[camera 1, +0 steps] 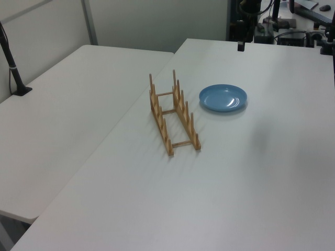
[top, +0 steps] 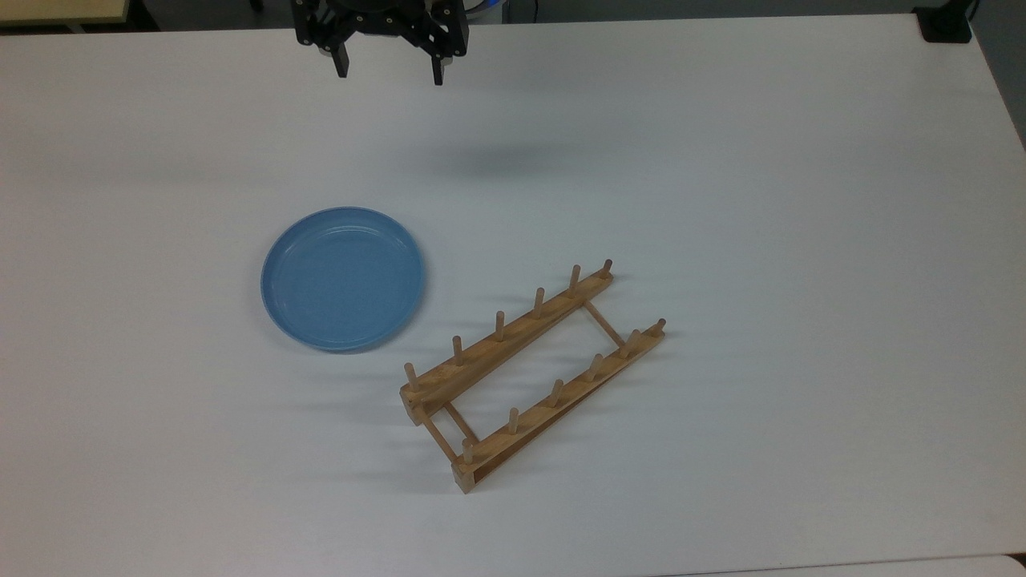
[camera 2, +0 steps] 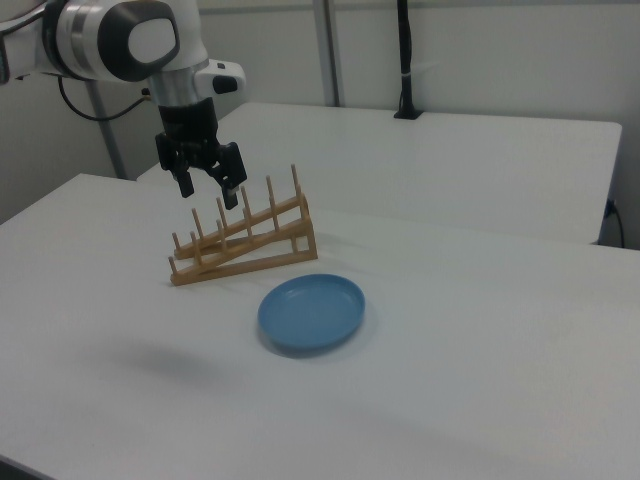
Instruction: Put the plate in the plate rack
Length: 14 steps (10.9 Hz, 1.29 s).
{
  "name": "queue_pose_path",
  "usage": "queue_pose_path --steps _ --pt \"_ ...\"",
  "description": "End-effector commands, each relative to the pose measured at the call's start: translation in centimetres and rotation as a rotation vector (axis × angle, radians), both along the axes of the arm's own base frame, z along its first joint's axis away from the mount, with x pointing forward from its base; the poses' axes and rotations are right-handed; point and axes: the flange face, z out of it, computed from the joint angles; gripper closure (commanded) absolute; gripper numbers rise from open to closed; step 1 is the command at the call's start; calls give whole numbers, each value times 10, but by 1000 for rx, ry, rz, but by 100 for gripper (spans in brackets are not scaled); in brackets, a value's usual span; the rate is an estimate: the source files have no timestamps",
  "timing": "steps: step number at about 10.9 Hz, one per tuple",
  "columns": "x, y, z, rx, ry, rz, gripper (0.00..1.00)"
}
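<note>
A: Start at the front of the worktop (top: 721, 160) in the top view. What sat nearest the camera?

B: The plate rack (top: 531, 375). It lay low in the top view, set on a slant, its two wooden rails joined by thin crossbars and six upright pegs standing on each rail. Every slot between the pegs was bare.

A: And the plate?

B: The light-blue plate (top: 343, 278) lay flat on the worktop, rim up, just beyond the rack's near end and toward the top view's left. Close to the rack, but apart from it; nothing touched the plate. In the left view the plate (camera 1: 223, 98) sat past the rack (camera 1: 172, 114), and in the right view the plate (camera 2: 311, 313) lay in front of the rack (camera 2: 243, 240).

A: The arm?

B: Farthest back. The end effector (top: 388, 72) hung at the far edge of the worktop in the top view, high above the surface, its two fingers spread wide and carrying nothing. The right view showed the same: the end effector (camera 2: 208, 184) in the air, fingers parted and pointing down.

A: So how much was done?

B: As I judged it, nothing yet. Reaching the plate, gripping its rim, tipping it on edge and slotting it between two pegs all remained.
</note>
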Motion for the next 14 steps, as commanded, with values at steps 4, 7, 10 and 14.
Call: queue_pose_path --steps 4,7,10,14 --pt "0 -1 2 13 -17 -4 0" --pt "2 -9 2 21 -22 -22 0" --pt "16 -31 -1 72 -100 -81 0" --pt "59 -73 -43 106 -132 -167 0"
